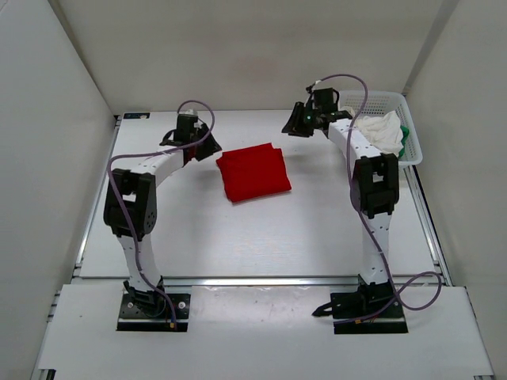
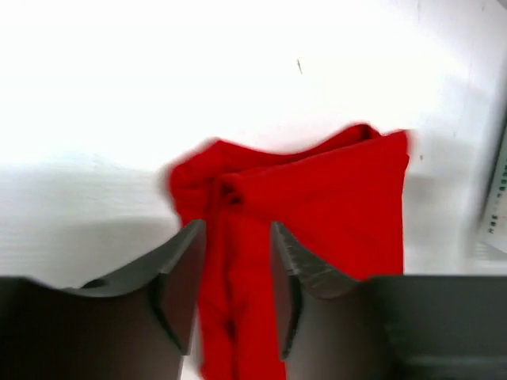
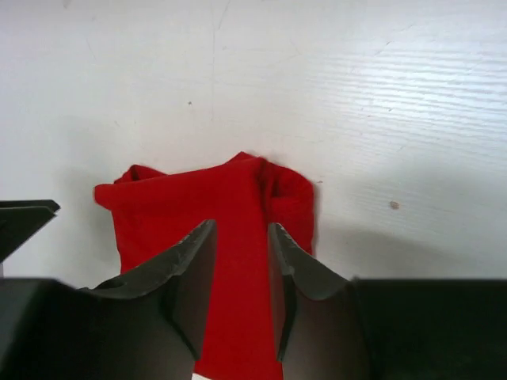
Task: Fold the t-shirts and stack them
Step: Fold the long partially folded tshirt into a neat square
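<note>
On table (image 1: pixel 238 237), folded red t-shirt (image 1: pixel 253 172); left jaws parted near it, right jaws parted, empty

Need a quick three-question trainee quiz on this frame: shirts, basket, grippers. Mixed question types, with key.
1. True or false: the red t-shirt lies folded on the table, with no gripper touching it.
2. Where are the white t-shirt and the green t-shirt?
A. in the basket
B. stacked on the red one
C. hanging from an arm
3. Fill in: the left gripper and the right gripper both have their jaws ___, holding nothing.

Key: 1 true; 2 A; 3 open.
</note>
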### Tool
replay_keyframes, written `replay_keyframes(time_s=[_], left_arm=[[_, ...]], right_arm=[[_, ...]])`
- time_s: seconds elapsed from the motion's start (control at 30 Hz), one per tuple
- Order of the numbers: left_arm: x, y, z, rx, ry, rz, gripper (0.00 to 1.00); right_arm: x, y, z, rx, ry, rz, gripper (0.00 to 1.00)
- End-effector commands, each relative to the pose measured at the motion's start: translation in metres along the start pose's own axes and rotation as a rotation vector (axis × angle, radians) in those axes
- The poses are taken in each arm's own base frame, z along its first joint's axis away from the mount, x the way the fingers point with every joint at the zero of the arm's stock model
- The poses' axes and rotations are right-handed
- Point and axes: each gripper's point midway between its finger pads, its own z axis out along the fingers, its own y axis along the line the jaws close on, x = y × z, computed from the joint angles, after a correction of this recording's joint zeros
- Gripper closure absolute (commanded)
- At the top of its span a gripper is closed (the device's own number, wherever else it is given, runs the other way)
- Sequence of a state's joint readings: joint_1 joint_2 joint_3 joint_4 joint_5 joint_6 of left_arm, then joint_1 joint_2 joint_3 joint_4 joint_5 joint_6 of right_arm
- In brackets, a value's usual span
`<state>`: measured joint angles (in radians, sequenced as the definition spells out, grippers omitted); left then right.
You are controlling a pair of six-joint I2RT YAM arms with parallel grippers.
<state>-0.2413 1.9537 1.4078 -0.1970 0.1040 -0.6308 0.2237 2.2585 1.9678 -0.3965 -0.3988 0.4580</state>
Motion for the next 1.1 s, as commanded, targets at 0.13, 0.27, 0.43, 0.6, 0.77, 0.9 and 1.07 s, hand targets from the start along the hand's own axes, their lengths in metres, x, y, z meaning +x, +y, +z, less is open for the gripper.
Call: replay_keyframes(time_s=[0.13, 0.27, 0.43, 0.6, 0.77, 0.9, 1.07], left_arm=[[-0.024, -0.054, -0.053, 0.155, -0.131, 0.017, 0.53], [0.055, -0.08, -0.04, 0.213, 0.005, 0.093, 0.53], [0.118, -0.038, -0.023, 0.18, 0.12, 0.029, 0.56], [0.153, -0.024, -0.038, 0.243, 0.152, -0.039, 0.57], [0.164, -0.03, -0.064, 0.289, 0.153, -0.014, 0.52], [0.128, -0.02, -0.084, 0.259, 0.049, -0.01, 0.43], [0.106, 0.024, -0.074, 0.117, 0.013, -0.014, 0.34]], right_arm=[[0.018, 0.047, -0.037, -0.061, -0.041, -0.102, 0.86], [0.07, 0.055, -0.029, -0.099, 0.029, -0.09, 1.0], [0.114, 0.031, -0.022, -0.059, 0.083, -0.075, 1.0], [0.144, -0.004, -0.01, -0.027, 0.15, -0.007, 1.0], [0.156, 0.005, -0.017, -0.044, 0.162, -0.032, 1.0], [0.142, 0.026, -0.039, -0.077, 0.115, -0.055, 0.91], [0.126, 0.048, -0.069, -0.112, 0.04, -0.086, 0.58]])
